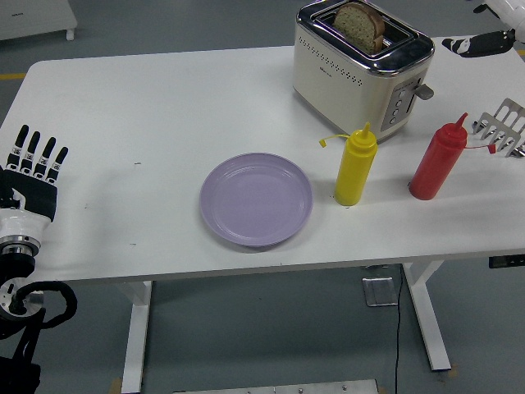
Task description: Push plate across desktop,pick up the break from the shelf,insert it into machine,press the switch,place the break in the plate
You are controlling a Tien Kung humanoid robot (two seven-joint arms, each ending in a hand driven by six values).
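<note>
A cream toaster (361, 70) stands at the back right of the white table, its side lever (423, 90) up. A slice of bread (361, 23) sticks up out of its slot. The lilac plate (257, 199) lies empty near the front middle. My right hand (484, 41) is high at the top right edge, away from the toaster, its dark fingers stretched out and holding nothing. My left hand (33, 168) rests at the left edge with fingers straight and open.
A yellow squeeze bottle (356, 166) stands just right of the plate and a red one (438, 162) further right. A metal rack (502, 128) sits at the table's right edge.
</note>
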